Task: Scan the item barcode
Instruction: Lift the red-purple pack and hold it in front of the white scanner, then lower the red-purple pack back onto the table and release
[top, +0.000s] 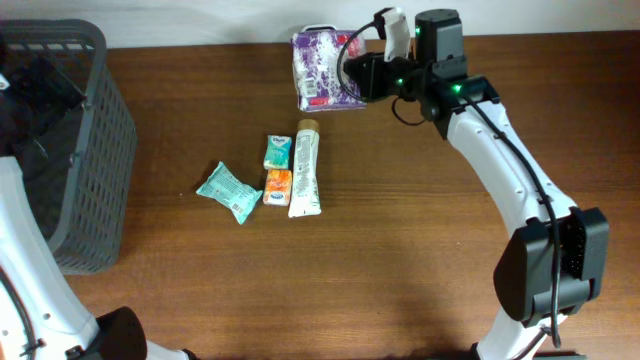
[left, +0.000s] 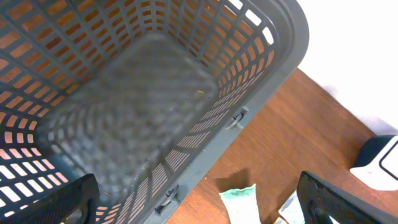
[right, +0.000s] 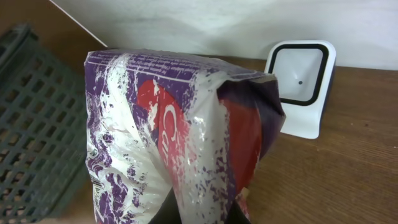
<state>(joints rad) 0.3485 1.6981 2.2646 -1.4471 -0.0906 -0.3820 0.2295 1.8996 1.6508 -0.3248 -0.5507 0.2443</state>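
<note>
A crinkled purple, white and red bag (top: 322, 68) hangs above the far middle of the table. My right gripper (top: 352, 76) is shut on it. In the right wrist view the bag (right: 180, 124) fills the centre, and the dark fingers of the right gripper (right: 202, 213) pinch its lower edge. The white barcode scanner (right: 303, 87), with a black-framed window, stands just behind the bag on the right, against the wall. No barcode shows on the bag's visible faces. My left gripper (left: 199, 205) is open and holds nothing. It hovers over the rim of the grey basket (left: 273, 62).
The grey mesh basket (top: 95, 150) stands at the left edge. Mid-table lie a teal packet (top: 228, 190), a white tube (top: 306, 170), a small green pack (top: 277, 151) and a small orange pack (top: 277, 186). The teal packet (left: 239, 202) also shows in the left wrist view.
</note>
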